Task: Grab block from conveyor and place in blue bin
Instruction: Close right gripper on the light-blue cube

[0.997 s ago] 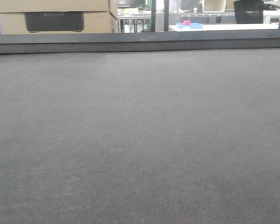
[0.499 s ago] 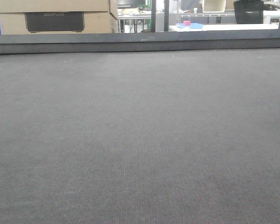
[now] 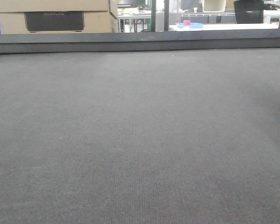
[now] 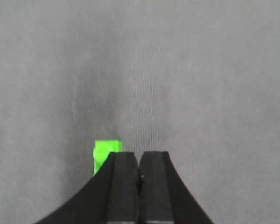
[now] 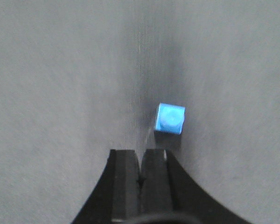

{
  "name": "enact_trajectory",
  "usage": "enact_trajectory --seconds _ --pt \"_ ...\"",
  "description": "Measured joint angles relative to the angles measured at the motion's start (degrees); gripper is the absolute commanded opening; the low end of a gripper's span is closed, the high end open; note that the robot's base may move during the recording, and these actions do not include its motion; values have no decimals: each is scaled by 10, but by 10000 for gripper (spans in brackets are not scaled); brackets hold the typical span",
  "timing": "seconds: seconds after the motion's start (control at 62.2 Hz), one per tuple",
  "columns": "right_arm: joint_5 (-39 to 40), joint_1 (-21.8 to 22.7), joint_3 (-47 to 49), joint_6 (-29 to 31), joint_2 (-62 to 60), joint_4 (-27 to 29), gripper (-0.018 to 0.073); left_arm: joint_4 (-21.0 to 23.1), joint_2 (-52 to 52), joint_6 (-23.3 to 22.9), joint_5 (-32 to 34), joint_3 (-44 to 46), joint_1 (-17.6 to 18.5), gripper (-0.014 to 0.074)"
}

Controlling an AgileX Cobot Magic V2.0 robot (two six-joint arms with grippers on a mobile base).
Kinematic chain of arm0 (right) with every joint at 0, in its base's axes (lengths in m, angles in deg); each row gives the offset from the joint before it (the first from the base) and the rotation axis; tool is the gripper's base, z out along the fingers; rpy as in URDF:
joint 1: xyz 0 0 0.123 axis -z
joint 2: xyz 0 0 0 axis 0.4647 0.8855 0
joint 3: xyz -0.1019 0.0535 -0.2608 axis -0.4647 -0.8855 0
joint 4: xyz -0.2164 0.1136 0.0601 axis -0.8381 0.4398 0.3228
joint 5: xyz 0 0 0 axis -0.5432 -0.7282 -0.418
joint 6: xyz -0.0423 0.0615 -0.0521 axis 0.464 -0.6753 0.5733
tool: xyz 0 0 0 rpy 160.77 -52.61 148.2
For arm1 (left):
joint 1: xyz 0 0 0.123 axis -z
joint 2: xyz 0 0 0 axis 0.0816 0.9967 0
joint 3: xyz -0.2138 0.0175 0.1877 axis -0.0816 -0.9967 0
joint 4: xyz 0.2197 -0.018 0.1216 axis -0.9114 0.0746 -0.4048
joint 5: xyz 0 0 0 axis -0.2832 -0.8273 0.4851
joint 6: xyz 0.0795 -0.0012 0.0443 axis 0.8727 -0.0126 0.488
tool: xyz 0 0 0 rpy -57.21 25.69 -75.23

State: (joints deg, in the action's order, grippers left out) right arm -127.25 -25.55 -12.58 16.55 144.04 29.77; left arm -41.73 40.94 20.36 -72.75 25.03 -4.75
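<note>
Counting two blocks on the conveyor: one green block lying just left of the left gripper, partly hidden behind its finger; one blue block lying just ahead and to the right of the right gripper, apart from it. Finding both pairs of jaws pressed together, grasping nothing. Counting also two grippers, one rail along the conveyor's far edge, and no bin recognisable in any view. Risking, probably, a knock instead of a grasp by descending with jaws closed and shoving either block aside. Risking a miss too, with both blocks off-centre on a conveyor likely to carry them away. Cannot tell which block to take.
</note>
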Motion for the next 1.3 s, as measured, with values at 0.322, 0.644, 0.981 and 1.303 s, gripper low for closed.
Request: enact_trajectory --seconds 0.322,0.644,0.981,1.303 --pt "7 0 3 -36 140 -1 -122 4 83 0 -4 1 0 -111" --pt "19 0 6 -86 212 -69 405 30 98 0 -3 1 0 -111" --pt "46 17 4 -100 265 -69 402 34 98 0 -2 1 0 -111" --pt "82 42 -29 -102 279 -29 402 36 98 0 -2 1 0 -111"
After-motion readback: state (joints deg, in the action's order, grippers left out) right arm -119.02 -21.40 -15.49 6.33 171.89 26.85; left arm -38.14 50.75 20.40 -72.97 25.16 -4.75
